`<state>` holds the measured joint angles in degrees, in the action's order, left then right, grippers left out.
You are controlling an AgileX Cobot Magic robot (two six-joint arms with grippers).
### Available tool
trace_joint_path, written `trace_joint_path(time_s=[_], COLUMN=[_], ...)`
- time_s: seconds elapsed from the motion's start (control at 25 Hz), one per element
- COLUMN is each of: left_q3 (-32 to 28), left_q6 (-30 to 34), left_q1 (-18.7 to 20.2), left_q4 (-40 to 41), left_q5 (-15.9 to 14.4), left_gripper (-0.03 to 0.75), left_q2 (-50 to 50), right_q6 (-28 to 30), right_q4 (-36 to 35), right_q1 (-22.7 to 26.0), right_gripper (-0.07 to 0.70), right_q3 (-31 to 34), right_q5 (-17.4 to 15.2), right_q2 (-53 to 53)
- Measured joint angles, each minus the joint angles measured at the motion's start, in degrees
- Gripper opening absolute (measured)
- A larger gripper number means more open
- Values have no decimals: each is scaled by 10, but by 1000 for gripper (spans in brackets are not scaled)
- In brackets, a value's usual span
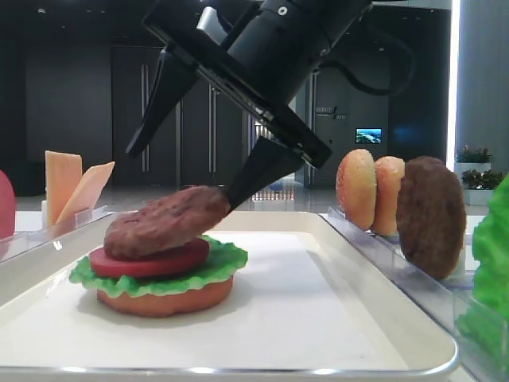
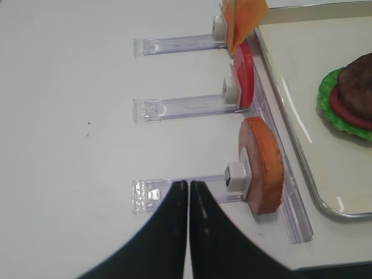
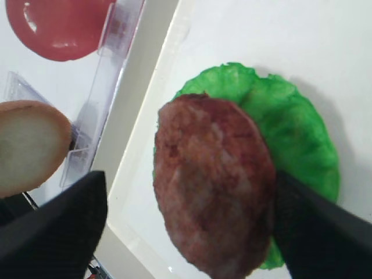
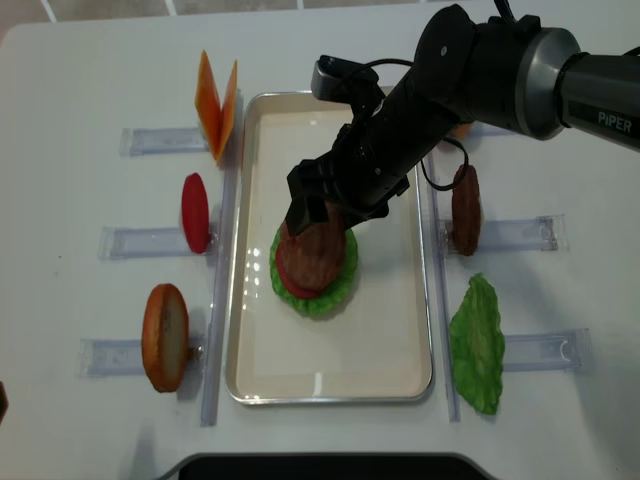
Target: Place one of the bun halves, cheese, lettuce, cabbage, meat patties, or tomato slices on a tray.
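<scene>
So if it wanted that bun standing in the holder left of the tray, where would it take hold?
Probably by the bun half's upper rim, coming straight down. It stands on edge in its clear holder, so both flat faces are exposed for the fingers to pinch.

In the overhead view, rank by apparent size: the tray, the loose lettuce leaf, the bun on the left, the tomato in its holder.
1. Tray
2. Lettuce leaf
3. Bun
4. Tomato
Bun and tomato stand on edge, so only their narrow profiles show.
</scene>
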<state>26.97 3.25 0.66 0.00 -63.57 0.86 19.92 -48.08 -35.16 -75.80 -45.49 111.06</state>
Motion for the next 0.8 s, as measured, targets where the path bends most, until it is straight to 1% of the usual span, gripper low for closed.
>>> trace_joint_path(time_s=[0.16, 0.32, 0.52, 0.56, 0.68, 0.8], left_q3=[0, 0, 0, 0, 0, 0], left_q6=[0, 0, 0, 0, 0, 0], left_q1=[0, 0, 0, 0, 0, 0], left_q4=[0, 0, 0, 0, 0, 0], left_q5=[0, 0, 0, 0, 0, 0], left_gripper=[-1, -1, -1, -1, -1, -1], left_q2=[0, 0, 0, 0, 0, 0], right_q6=[-4, -37, -63, -73, -110, -153], right_q4=[22, 67, 96, 104, 147, 193], right_q1=[7, 15, 30, 31, 32, 32], right_gripper=[574, 578, 580, 581, 581, 581], right_q3=[0, 0, -1, -5, -39, -87], right_q5=[0, 2, -4, -10, -43, -92], right_q2=[0, 0, -21, -32, -65, -95])
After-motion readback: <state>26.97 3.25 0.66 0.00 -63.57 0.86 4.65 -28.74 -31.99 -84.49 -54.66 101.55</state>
